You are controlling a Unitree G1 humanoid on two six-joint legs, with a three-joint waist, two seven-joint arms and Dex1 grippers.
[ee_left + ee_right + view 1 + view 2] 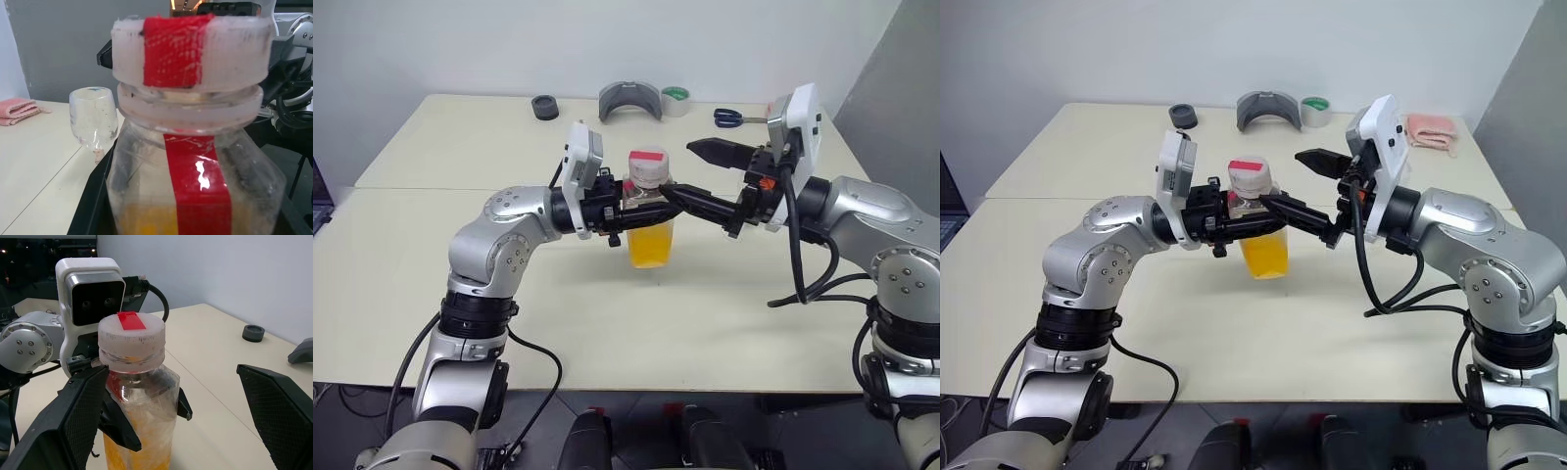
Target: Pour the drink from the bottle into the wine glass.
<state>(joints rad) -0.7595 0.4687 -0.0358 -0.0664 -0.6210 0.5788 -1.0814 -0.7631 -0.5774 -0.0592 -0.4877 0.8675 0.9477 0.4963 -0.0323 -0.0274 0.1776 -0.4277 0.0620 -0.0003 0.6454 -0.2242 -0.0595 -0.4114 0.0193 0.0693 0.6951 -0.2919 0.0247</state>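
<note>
Holding the bottle [649, 210] upright above the table [440, 245], left tool [625, 208] clenched on its shoulder just under the cap [648, 166], drink [650, 244] sitting in the lower half. Right tool [171, 396] spread wide, one finger beside the neck, the other well clear. Looking like cap removal next, so right tool nearest. Wine glass [94, 120] standing beyond the bottle, apart.

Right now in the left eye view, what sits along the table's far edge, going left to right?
Black round object → grey curved piece → roll of tape → blue-handled scissors.
</note>
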